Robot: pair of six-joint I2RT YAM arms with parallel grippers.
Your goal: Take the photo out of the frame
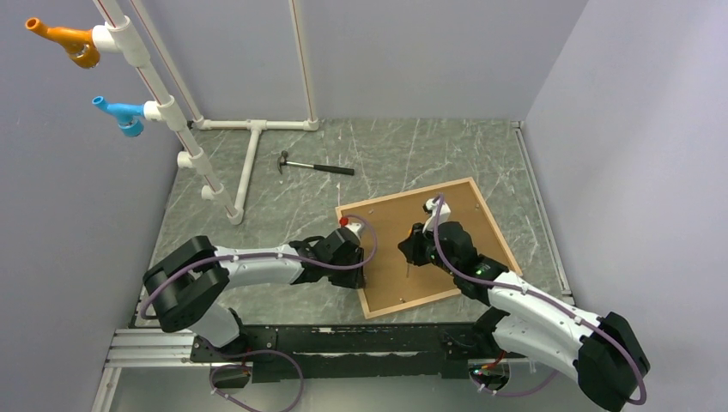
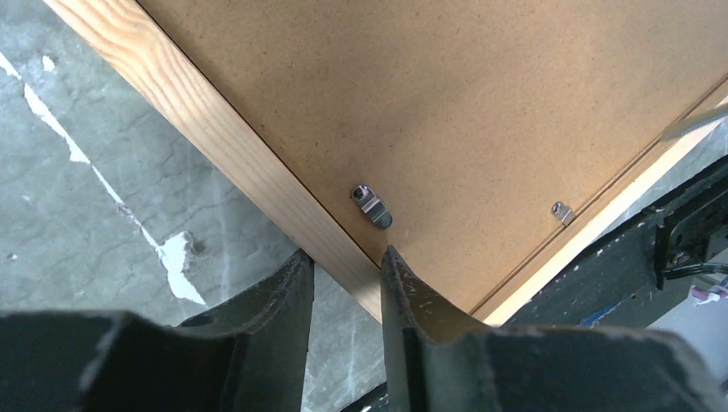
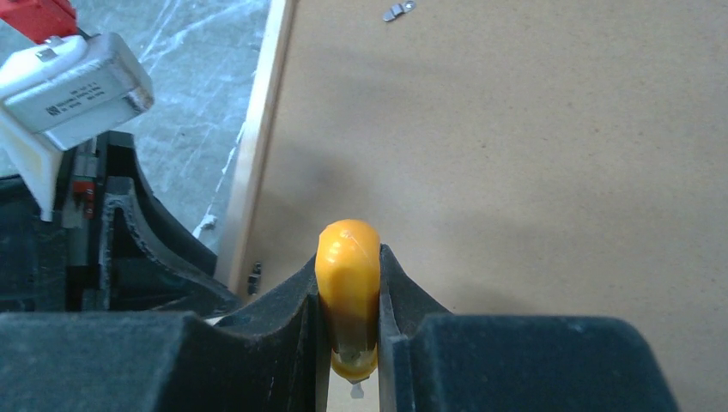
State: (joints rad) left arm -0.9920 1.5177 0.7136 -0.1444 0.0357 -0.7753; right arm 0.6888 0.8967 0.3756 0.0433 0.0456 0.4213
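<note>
I'm looking down on the grey veined table (image 1: 412, 154), with the white pipe stand (image 1: 249, 159) at its far left. The frame (image 1: 403, 193) lies flat and face down, right of centre, turned at an angle to the table edge. The photo (image 1: 468, 206) sits inside it with its brown back up.

My left gripper (image 2: 345, 256) is at the frame's near left corner. Its fingers straddle the pale wooden rail, one on the table side and one on the photo side. The gap is narrow, but I cannot tell whether they actually bite.

My right gripper (image 3: 348, 253) hangs over the brown back, pressed tight on a yellow-handled tool (image 3: 348, 275).

A hammer (image 1: 316, 166) lies on the table beyond the frame, well apart from it. A small metal clip (image 2: 373, 208) sits just ahead of the left fingers, with a second clip (image 2: 561, 212) on the adjoining rail.
</note>
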